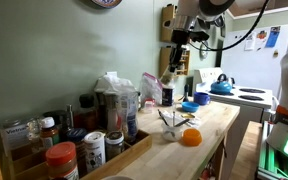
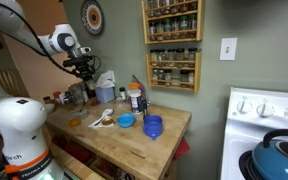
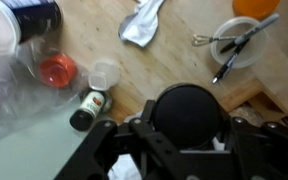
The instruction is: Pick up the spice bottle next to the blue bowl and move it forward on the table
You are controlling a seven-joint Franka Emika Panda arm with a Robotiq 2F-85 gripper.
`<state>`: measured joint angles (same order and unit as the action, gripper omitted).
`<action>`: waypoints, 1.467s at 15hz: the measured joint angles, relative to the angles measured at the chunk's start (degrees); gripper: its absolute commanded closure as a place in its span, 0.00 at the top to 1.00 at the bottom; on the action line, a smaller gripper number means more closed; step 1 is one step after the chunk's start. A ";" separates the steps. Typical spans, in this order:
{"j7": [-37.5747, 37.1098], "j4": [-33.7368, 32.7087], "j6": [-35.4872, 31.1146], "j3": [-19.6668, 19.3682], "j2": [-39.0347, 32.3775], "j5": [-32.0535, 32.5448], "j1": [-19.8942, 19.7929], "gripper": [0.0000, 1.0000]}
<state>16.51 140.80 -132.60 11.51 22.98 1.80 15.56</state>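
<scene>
In the wrist view my gripper (image 3: pixel 189 135) is shut on a bottle with a round black lid (image 3: pixel 189 108), one finger on each side of it. It holds the bottle above the pale wooden table (image 3: pixel 184 50). In both exterior views the gripper (image 1: pixel 175 48) (image 2: pixel 84 70) hangs high over the back of the table (image 1: pixel 212 122) (image 2: pixel 114 142), near the wall. The small blue bowl (image 1: pixel 188 107) (image 2: pixel 126 121) sits on the table, apart from the gripper. The held bottle is too small to make out in the exterior views.
A white bowl with utensils (image 3: pixel 234 45) (image 1: pixel 172 127) and an orange object (image 1: pixel 190 137) (image 3: pixel 256 5) lie nearby. A small bottle stands upright by a red lid (image 3: pixel 57 70). A blue cup (image 2: pixel 152 127) and a blue kettle (image 1: pixel 221 87) on the stove also show.
</scene>
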 measured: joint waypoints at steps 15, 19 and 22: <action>-26.64 -17.90 -1.31 4.35 -25.53 14.70 -0.57 0.30; -35.63 -24.84 2.33 2.06 -34.47 25.11 -0.11 0.55; -33.25 -26.79 2.45 1.61 -37.42 24.73 -0.03 0.30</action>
<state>-16.75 114.01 -130.15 13.11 -14.44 26.52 15.53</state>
